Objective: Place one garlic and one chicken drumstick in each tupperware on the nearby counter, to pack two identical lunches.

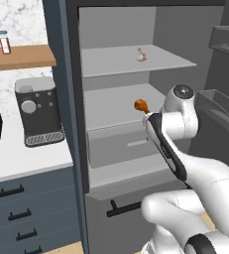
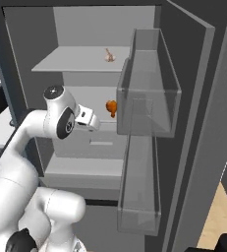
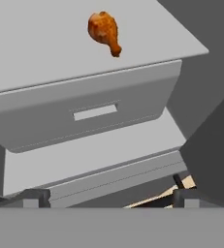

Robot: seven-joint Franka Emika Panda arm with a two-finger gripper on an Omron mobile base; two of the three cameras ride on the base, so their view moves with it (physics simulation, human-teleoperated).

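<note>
Gripper hung spread wide, grasping nothing, fingertips low in hand view, in front of open fridge. Just beyond: fridge drawer, slot handle facing hand. Farther up and ahead, on middle shelf: chicken drumstick, well apart from jaws, long axis slanted, thin bone end nearer hand, fat end farther back. Farthest, on top shelf: garlic. Judged next: reach forward and up over drawer.
</note>
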